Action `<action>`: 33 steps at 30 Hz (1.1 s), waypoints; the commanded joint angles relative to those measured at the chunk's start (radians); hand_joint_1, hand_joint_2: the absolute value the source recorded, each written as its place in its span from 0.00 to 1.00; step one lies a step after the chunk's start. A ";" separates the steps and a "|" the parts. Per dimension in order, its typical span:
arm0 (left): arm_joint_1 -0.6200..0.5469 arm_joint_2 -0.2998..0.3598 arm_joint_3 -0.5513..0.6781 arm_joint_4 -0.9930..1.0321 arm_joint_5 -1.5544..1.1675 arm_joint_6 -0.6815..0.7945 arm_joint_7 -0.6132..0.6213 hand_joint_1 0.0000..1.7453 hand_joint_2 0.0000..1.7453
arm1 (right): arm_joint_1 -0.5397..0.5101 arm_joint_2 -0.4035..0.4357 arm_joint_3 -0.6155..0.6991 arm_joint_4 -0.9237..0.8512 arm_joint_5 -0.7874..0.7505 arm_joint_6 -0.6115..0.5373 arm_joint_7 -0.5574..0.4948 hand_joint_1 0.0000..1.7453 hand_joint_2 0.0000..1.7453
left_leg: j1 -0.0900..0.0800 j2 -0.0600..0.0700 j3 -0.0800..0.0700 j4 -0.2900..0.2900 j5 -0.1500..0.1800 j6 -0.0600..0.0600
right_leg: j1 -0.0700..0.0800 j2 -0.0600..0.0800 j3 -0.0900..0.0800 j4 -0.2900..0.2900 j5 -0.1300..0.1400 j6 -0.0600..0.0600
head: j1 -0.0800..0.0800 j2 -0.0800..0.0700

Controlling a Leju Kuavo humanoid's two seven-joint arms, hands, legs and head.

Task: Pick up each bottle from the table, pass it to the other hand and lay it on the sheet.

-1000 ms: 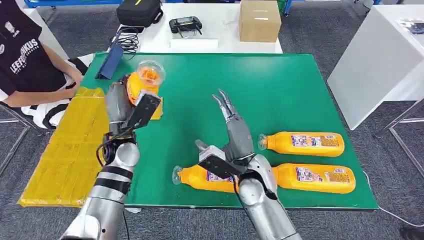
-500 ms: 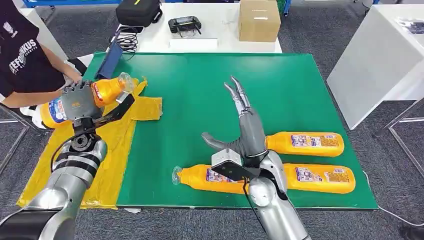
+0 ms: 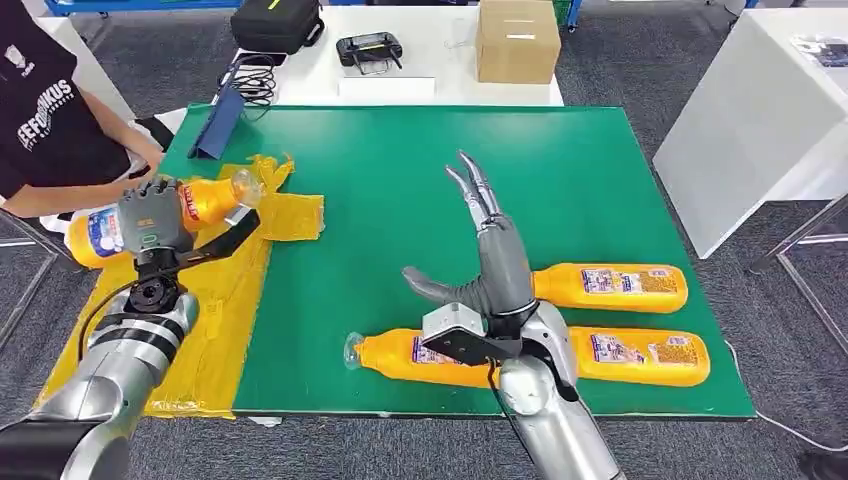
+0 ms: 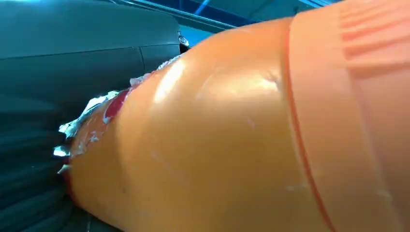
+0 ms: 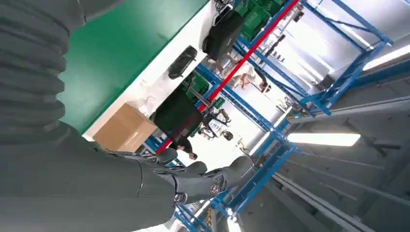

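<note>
Bottle point(image 3: 150, 215) one sits in your left hand point(image 3: 152, 212), gripped around its middle and lying roughly level above the left part of the yellow sheet point(image 3: 215, 300). Its cap end points toward the green mat point(image 3: 400, 170); its base points toward the person point(image 3: 50, 130) seated at the table's left end. In the left wrist view the orange body point(image 4: 232, 135) sits close against the camera, with the hand's grey cover beside it.

Your right hand point(image 3: 485, 250) holds nothing. It stands over the middle of the mat, fingers point(image 3: 472, 190) straight and pointing away from you, thumb spread to the side. The right wrist view shows those fingers point(image 5: 203, 181) extended in open air.

Three more bottles lie on their sides on the mat near its front edge:
- one front centre point(image 3: 400, 352), partly behind your right wrist, cap to the left;
- one front right point(image 3: 640, 355);
- one just behind it point(image 3: 610, 285), cap end hidden behind the right hand.

The sheet is crumpled and overlaps the mat's left edge. A cardboard box point(image 3: 517, 40), a black bag point(image 3: 275, 22) and a controller point(image 3: 370, 48) stand on the white table beyond.
</note>
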 commanded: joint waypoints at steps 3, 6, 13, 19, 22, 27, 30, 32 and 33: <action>-0.058 0.006 -0.030 0.077 -0.022 0.002 0.003 1.00 1.00 | -0.040 -0.044 0.022 0.014 -0.004 -0.001 -0.004 0.00 1.00 | 0.000 -0.002 0.002 -0.001 0.000 0.001 | 0.001 -0.002 0.003 -0.001 0.000 0.001 | 0.000 0.000; -0.058 0.006 -0.030 0.077 -0.022 0.002 0.003 1.00 1.00 | -0.040 -0.044 0.022 0.014 -0.004 -0.001 -0.004 0.00 1.00 | 0.001 -0.002 0.002 -0.001 0.000 0.002 | 0.001 -0.003 0.003 -0.002 -0.001 0.000 | 0.000 0.000; -0.058 0.006 -0.030 0.077 -0.022 0.002 0.003 1.00 1.00 | -0.040 -0.044 0.022 0.014 -0.004 -0.001 -0.004 0.00 1.00 | 0.001 -0.002 0.003 -0.001 0.000 0.001 | 0.001 -0.003 0.004 -0.002 0.000 0.000 | 0.000 0.000; -0.058 0.006 -0.030 0.077 -0.022 0.002 0.003 1.00 1.00 | -0.040 -0.044 0.022 0.014 -0.004 -0.001 -0.004 0.00 1.00 | 0.000 -0.001 0.001 0.000 0.000 0.001 | 0.001 -0.002 0.002 -0.001 0.000 0.000 | 0.000 0.000; -0.058 0.006 -0.030 0.077 -0.022 0.002 0.003 1.00 1.00 | -0.040 -0.044 0.022 0.014 -0.004 -0.001 -0.004 0.00 1.00 | 0.001 -0.002 0.002 -0.001 0.000 0.001 | 0.001 -0.002 0.003 -0.001 0.000 0.000 | 0.000 0.000; -0.058 0.006 -0.030 0.077 -0.022 0.002 0.003 1.00 1.00 | -0.040 -0.044 0.022 0.014 -0.004 -0.001 -0.004 0.00 1.00 | 0.001 -0.002 0.002 -0.001 0.000 0.001 | 0.001 -0.002 0.003 -0.001 0.000 0.000 | 0.000 0.000; -0.058 0.006 -0.030 0.077 -0.022 0.002 0.003 1.00 1.00 | -0.040 -0.044 0.022 0.014 -0.004 -0.001 -0.004 0.00 1.00 | 0.001 -0.002 0.002 -0.001 0.000 0.001 | 0.001 -0.002 0.003 -0.001 0.000 0.000 | 0.000 0.000; -0.058 0.006 -0.030 0.077 -0.022 0.002 0.003 1.00 1.00 | -0.040 -0.044 0.022 0.014 -0.004 -0.001 -0.004 0.00 1.00 | 0.001 -0.002 0.002 -0.001 0.000 0.001 | 0.001 -0.002 0.003 -0.001 -0.001 0.001 | 0.000 0.000; -0.058 0.006 -0.030 0.077 -0.022 0.002 0.003 1.00 1.00 | -0.040 -0.044 0.022 0.014 -0.004 -0.001 -0.004 0.00 1.00 | 0.000 -0.002 0.001 0.000 0.000 0.001 | 0.000 -0.002 0.002 -0.001 0.000 0.000 | 0.000 0.000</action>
